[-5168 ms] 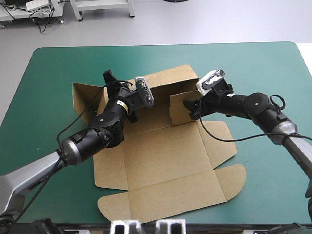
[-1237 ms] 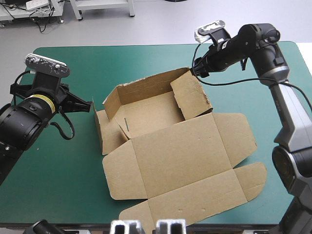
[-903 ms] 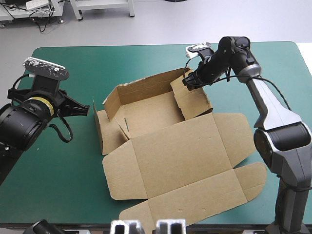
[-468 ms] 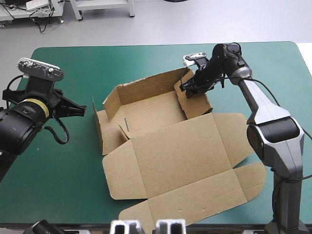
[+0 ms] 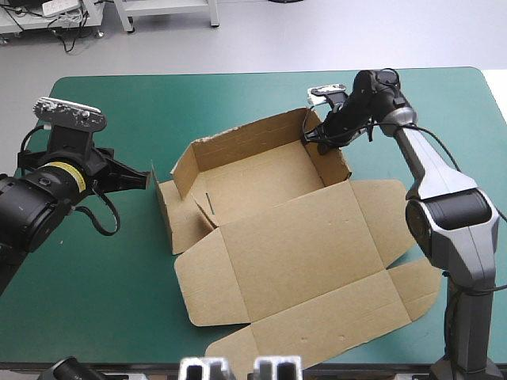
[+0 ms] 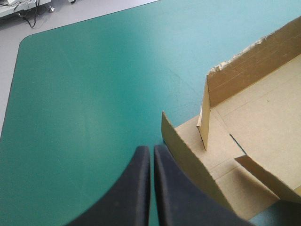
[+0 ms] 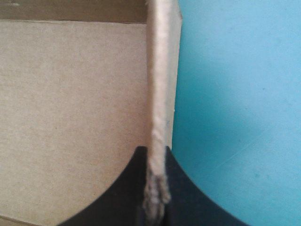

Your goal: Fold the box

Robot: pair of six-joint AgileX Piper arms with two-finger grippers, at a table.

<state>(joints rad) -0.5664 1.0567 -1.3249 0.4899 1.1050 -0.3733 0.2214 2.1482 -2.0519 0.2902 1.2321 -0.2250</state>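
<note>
The brown box [image 5: 293, 253] lies open in the middle of the table, its back wall [image 5: 245, 141] raised and its lid panel flat toward the front. My right gripper [image 5: 319, 139] is shut on the top edge of the right side wall [image 5: 329, 164], which stands upright. In the right wrist view that wall's edge [image 7: 160, 84] runs straight out from between the black fingers of the right gripper [image 7: 156, 154]. My left gripper [image 5: 148, 178] hovers shut just left of the box's left side flap [image 5: 165, 207], apart from it. Seen from the left wrist, the left gripper [image 6: 151, 150] holds nothing, and the flap [image 6: 186, 150] stands beside it.
The lid's flaps [image 5: 408, 289] reach close to the table's front edge. Teal-green cover [image 6: 84, 84] stretches ahead of the left gripper to the table's rounded far-left corner [image 6: 21, 44]. More cover [image 7: 235, 94] lies outside the right wall.
The right gripper came down onto the right side wall and shut on its edge. The wall swung from leaning inward to upright, and the box shifted slightly. The left arm rose and moved out to the left of the box.
</note>
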